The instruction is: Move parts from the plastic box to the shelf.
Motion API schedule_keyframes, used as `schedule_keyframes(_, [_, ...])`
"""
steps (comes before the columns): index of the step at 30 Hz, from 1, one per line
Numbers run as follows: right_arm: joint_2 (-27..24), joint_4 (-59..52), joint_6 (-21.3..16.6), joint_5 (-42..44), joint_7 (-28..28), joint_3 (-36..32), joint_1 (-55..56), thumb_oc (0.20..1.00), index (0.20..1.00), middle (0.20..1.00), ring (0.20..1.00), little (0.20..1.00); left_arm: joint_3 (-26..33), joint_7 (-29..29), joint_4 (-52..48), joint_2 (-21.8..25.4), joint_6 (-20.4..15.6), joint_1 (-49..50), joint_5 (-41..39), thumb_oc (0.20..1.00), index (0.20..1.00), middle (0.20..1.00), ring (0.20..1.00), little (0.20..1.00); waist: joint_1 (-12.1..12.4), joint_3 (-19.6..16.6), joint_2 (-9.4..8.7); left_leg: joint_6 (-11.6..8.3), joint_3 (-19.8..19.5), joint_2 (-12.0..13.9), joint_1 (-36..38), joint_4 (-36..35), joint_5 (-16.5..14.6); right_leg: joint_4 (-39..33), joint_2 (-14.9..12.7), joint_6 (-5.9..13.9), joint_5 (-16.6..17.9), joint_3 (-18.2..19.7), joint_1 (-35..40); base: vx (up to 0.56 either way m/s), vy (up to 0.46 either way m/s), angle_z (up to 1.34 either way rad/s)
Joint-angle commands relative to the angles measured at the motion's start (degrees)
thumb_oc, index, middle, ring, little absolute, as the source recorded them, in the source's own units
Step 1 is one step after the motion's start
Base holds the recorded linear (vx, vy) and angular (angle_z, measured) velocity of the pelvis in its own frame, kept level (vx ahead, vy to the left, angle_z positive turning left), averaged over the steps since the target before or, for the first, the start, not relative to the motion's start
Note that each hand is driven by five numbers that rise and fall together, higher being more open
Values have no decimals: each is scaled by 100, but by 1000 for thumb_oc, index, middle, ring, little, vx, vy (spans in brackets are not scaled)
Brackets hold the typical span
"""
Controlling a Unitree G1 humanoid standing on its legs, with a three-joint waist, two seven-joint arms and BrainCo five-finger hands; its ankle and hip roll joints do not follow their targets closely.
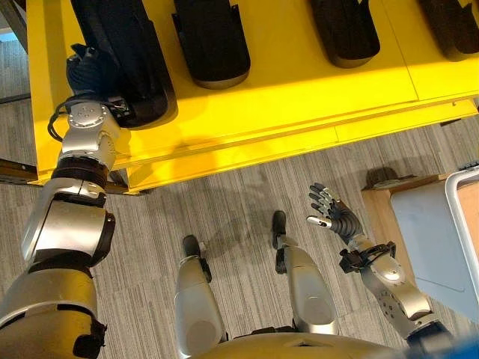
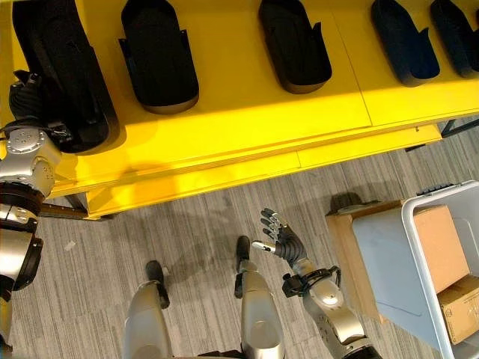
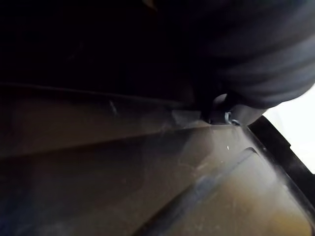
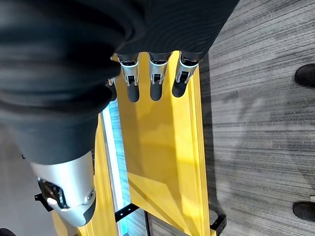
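Observation:
Several long black moulded parts lie in a row on the yellow shelf [image 1: 299, 97]. My left hand [image 1: 86, 71] rests against the leftmost black part [image 1: 127, 52] at the shelf's left end; its fingers are hidden by that part, which shows dark and very close in the left wrist view. My right hand [image 2: 281, 239] hangs low over the floor, away from the shelf, open with its fingers [image 4: 153, 81] straight and holding nothing. The pale plastic box [image 2: 423, 262] stands at the far right with brown cartons [image 2: 441, 247] inside.
Other black parts [image 2: 159, 52] [image 2: 293, 45] [image 2: 404, 41] lie further right along the shelf, with bare yellow surface between them and along the front edge. A wooden stand [image 2: 348, 247] sits beside the box. Grey striped carpet [image 2: 194, 224] lies between shelf and box.

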Motion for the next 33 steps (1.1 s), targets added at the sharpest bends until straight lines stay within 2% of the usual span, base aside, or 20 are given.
schedule_keyframes(1, [-318, -506, -178, 196, 88, -67, 328, 1000, 1000, 1000, 1000, 1000, 54, -19, 207, 451, -261, -513, 105, 200, 200, 200, 200, 200, 63, -489, -1, -53, -59, 135, -204, 232, 59, 378, -423, 537, -294, 154, 28, 0, 0, 0])
schedule_keyframes(16, [-373, -558, -178, 253, 166, -167, 448, 1000, 1000, 1000, 1000, 1000, -74, -29, 249, 551, -251, -673, 154, 200, 200, 200, 200, 200, 66, -531, 16, -10, -72, 99, -395, 303, 40, 445, -454, 537, -268, 191, -163, 6, 0, 0])
schedule_keyframes(17, [-390, -551, -171, 244, 178, -161, 452, 1000, 1000, 1000, 1000, 1000, -80, -41, 257, 561, -247, -666, 152, 200, 200, 200, 200, 200, 82, -548, 47, -51, -95, 137, -331, 333, -110, 490, -427, 568, -387, 194, -113, 89, 9, -1])
schedule_keyframes(19, [-417, -562, -169, 236, 205, -182, 467, 1000, 1000, 1000, 1000, 1000, -80, -46, 246, 587, -252, -673, 152, 200, 200, 200, 200, 200, 87, -559, 59, -52, -96, 145, -346, 338, -116, 508, -424, 562, -396, 201, -141, 43, 9, -5])
schedule_keyframes(20, [-429, -553, -170, 237, 211, -190, 483, 1000, 1000, 1000, 1000, 1000, -79, -56, 254, 601, -242, -671, 157, 200, 200, 200, 200, 200, 89, -570, 64, -53, -99, 147, -361, 343, -115, 511, -419, 560, -402, 199, -148, -79, -1, -7])
schedule_keyframes(21, [-439, -557, -171, 234, 215, -202, 484, 1000, 1000, 1000, 1000, 1000, -79, -72, 258, 628, -233, -680, 174, 200, 200, 200, 200, 200, 84, -558, 39, -14, -86, 118, -442, 332, 29, 476, -444, 527, -286, 199, -209, -79, -7, -6])
schedule_keyframes(27, [-476, -558, -170, 230, 272, -239, 500, 1000, 1000, 1000, 1000, 1000, -156, -111, 286, 769, -194, -753, 295, 200, 200, 200, 200, 200, 106, -590, 60, -22, -107, 130, -497, 322, 54, 476, -449, 530, -279, 158, -226, 0, -1, 0])
schedule_keyframes(28, [-482, -548, -167, 236, 284, -234, 508, 1000, 1000, 1000, 1000, 1000, -170, -146, 357, 786, -155, -750, 335, 200, 200, 200, 200, 200, 123, -605, 92, -60, -135, 158, -429, 326, -84, 516, -424, 568, -396, 159, -177, 78, 10, 0])
schedule_keyframes(29, [-493, -536, -162, 247, 291, -241, 507, 1000, 1000, 1000, 1000, 1000, -231, -176, 439, 848, -78, -792, 486, 200, 200, 200, 200, 200, 126, -604, 96, -57, -143, 153, -443, 334, -82, 523, -422, 576, -395, 156, -182, 0, 0, 0])
schedule_keyframes(30, [-490, -544, -161, 255, 299, -254, 494, 1000, 1000, 1000, 1000, 1000, -275, -179, 446, 867, -65, -847, 519, 200, 200, 200, 200, 200, 116, -590, 69, -12, -134, 118, -534, 330, 67, 494, -451, 541, -278, 151, -247, -83, 9, -2])
schedule_keyframes(33, [-515, -554, -144, 284, 343, -283, 500, 1000, 1000, 1000, 1000, 1000, -386, -268, 524, 955, -12, -965, 633, 200, 200, 200, 200, 200, 136, -579, 69, -5, -140, 116, -541, 345, 59, 488, -452, 549, -270, 135, -235, -24, 1, 2])
